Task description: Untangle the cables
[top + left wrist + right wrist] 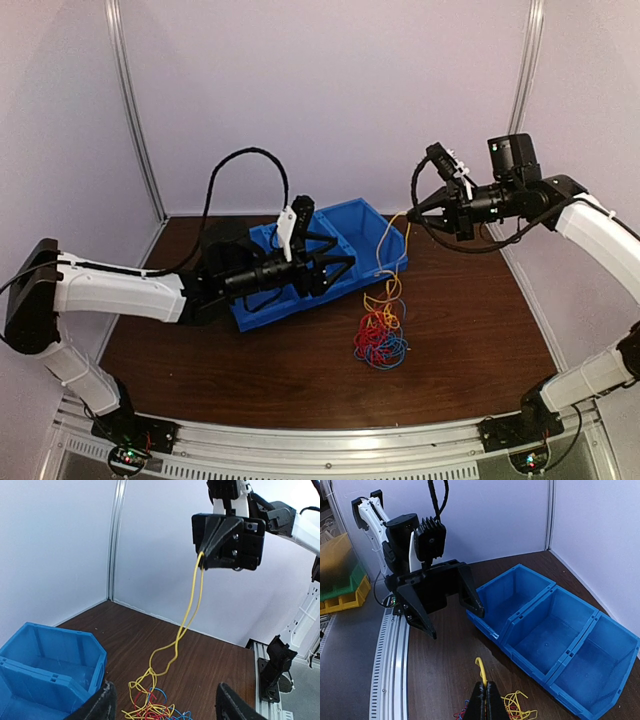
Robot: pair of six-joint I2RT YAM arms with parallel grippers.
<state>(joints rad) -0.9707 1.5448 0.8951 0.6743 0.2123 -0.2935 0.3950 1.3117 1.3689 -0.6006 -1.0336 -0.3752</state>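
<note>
A tangle of red, blue and yellow cables (380, 338) lies on the brown table, right of the blue bins. My right gripper (412, 212) is raised above it and shut on a yellow cable (385, 255). That cable hangs down in a long loop into the tangle. In the right wrist view the fingers (487, 685) pinch the yellow cable (480, 667). In the left wrist view the yellow cable (192, 605) drops from the right gripper (202, 562) to the tangle (150, 707). My left gripper (342, 255) is open and empty over the bins, its fingers (102, 702) wide apart.
A blue three-compartment bin (365, 222) stands at the back middle of the table; it also shows in the right wrist view (547, 600) and the left wrist view (50, 635). Yellow and green bins (340, 575) sit off the table. A metal rail (330, 440) runs along the near edge.
</note>
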